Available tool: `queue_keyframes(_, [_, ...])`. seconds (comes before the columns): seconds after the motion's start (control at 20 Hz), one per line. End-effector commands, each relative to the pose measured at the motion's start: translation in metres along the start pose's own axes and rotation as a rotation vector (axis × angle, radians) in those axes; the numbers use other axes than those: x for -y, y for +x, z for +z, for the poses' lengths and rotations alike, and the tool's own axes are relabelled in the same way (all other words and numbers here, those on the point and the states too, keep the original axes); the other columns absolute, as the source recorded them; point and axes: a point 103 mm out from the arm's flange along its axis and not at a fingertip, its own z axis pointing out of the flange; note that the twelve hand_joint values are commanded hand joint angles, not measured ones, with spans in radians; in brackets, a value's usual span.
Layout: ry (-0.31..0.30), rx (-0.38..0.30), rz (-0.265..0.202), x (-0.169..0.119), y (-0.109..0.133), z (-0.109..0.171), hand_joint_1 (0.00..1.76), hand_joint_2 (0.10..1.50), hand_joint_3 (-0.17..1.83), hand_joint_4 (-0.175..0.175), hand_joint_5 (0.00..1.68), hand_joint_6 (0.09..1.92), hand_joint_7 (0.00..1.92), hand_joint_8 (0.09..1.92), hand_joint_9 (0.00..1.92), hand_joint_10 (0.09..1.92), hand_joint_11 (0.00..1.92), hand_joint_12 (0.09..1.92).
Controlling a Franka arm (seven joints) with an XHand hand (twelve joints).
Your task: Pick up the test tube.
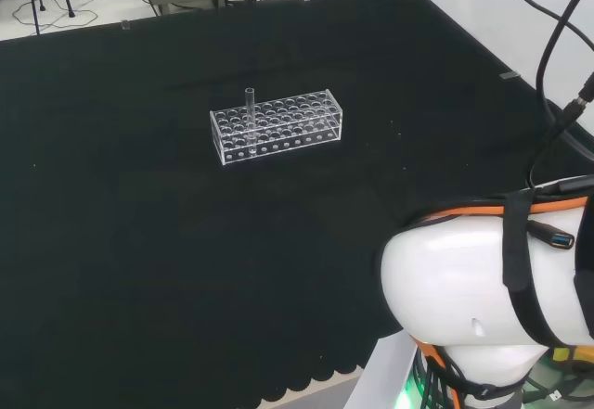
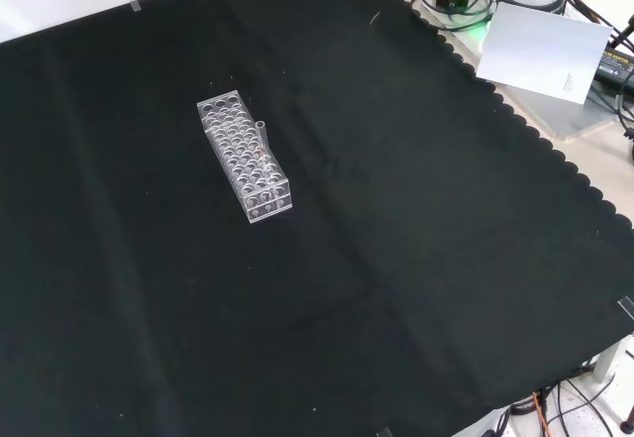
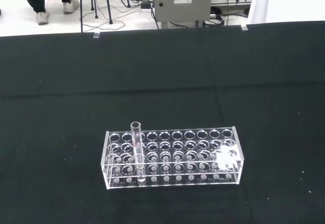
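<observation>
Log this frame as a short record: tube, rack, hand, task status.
tube: one clear test tube, upright in the rack, sticking up above its top
rack: clear plastic rack on the black cloth, many holes; the other holes look empty
tube position: near the rack's left end in the head view
hand: nothing touches the tube or the rack
task status: tube not yet picked up

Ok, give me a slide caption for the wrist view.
A single clear glass test tube stands upright in a clear plastic multi-hole rack on the black cloth, not yet grasped.
</observation>
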Motion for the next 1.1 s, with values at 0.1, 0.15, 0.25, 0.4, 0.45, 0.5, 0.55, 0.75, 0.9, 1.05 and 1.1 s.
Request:
queue_keyframes(0.1, [-0.007, 0.008, 0.0, 0.0, 0.0, 0.0, 0.69, 0.79, 0.62, -0.111, 0.2, 0.39, 0.16, 0.84, 0.2, 0.93, 0.06, 1.5])
queue_keyframes(0.15, [-0.006, 0.008, 0.0, -0.001, 0.0, 0.0, 0.69, 0.79, 0.61, -0.111, 0.21, 0.37, 0.15, 0.85, 0.19, 0.95, 0.04, 1.52])
queue_keyframes(0.25, [-0.01, -0.004, -0.005, -0.001, 0.0, 0.0, 0.69, 0.8, 0.6, -0.112, 0.22, 0.35, 0.14, 0.86, 0.18, 0.97, 0.03, 1.54])
queue_keyframes(0.4, [0.014, -0.039, -0.003, -0.002, 0.001, 0.001, 0.69, 0.8, 0.6, -0.112, 0.22, 0.34, 0.14, 0.87, 0.17, 0.97, 0.03, 1.55])
queue_keyframes(0.45, [0.029, -0.045, -0.007, -0.005, 0.0, 0.001, 0.69, 0.8, 0.6, -0.112, 0.22, 0.34, 0.14, 0.87, 0.17, 0.97, 0.03, 1.55])
queue_keyframes(0.5, [0.044, -0.045, -0.011, -0.009, -0.001, 0.003, 0.69, 0.8, 0.6, -0.112, 0.22, 0.34, 0.14, 0.87, 0.17, 0.98, 0.03, 1.55])
queue_keyframes(0.55, [0.052, -0.044, -0.013, -0.013, -0.004, 0.005, 0.69, 0.8, 0.6, -0.112, 0.22, 0.34, 0.15, 0.87, 0.18, 0.98, 0.03, 1.55])
queue_keyframes(0.75, [0.067, -0.022, -0.029, -0.024, -0.01, 0.014, 0.69, 0.8, 0.6, -0.114, 0.23, 0.33, 0.17, 0.88, 0.19, 0.98, 0.04, 1.55])
queue_keyframes(0.9, [0.085, -0.004, -0.055, -0.03, -0.006, 0.02, 0.7, 0.8, 0.6, -0.117, 0.24, 0.33, 0.19, 0.88, 0.2, 0.98, 0.05, 1.55])
queue_keyframes(1.05, [0.097, 0.023, -0.049, -0.04, 0.017, 0.026, 0.7, 0.79, 0.6, -0.121, 0.25, 0.33, 0.22, 0.88, 0.23, 0.97, 0.07, 1.54])
queue_keyframes(1.1, [0.105, 0.041, -0.048, -0.044, 0.023, 0.027, 0.7, 0.79, 0.61, -0.122, 0.25, 0.33, 0.22, 0.88, 0.24, 0.97, 0.07, 1.54])
